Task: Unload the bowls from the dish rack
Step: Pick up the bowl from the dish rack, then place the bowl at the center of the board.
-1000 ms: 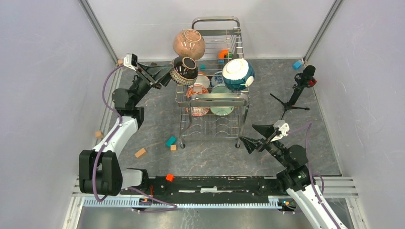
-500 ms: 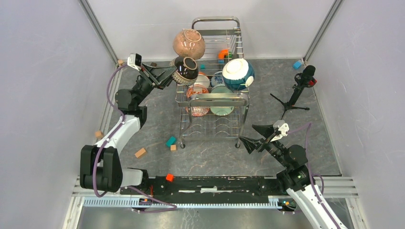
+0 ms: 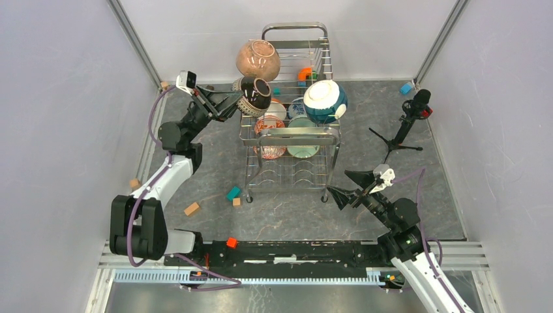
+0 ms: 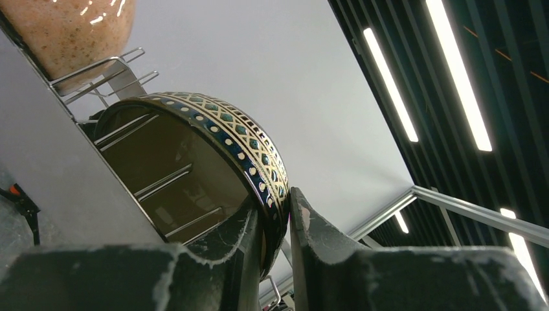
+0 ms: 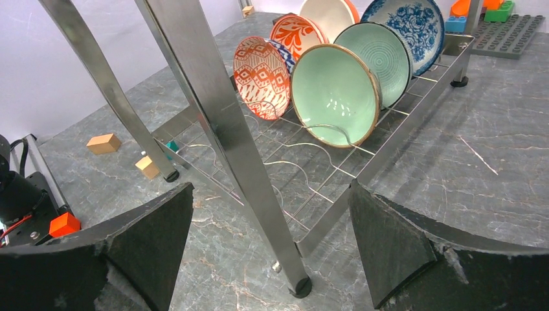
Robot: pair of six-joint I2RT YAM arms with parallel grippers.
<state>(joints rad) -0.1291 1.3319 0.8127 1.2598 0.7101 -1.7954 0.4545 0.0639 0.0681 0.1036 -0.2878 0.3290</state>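
Well, left gripper (image 4: pixel 272 207) pinches the dark bowl (image 4: pixel 194 168) by its rim, far-left on the dish rack (image 3: pixel 300 130) — thin hold, may slip or snag prongs on lifting; right gripper (image 5: pixel 270 194) gapes empty.

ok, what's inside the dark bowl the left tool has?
Rack wires cross the brown inside of the dark bowl, and one finger of the left tool reaches in over the rim. Nothing else shows there. The tool's fingers cover the near wall.
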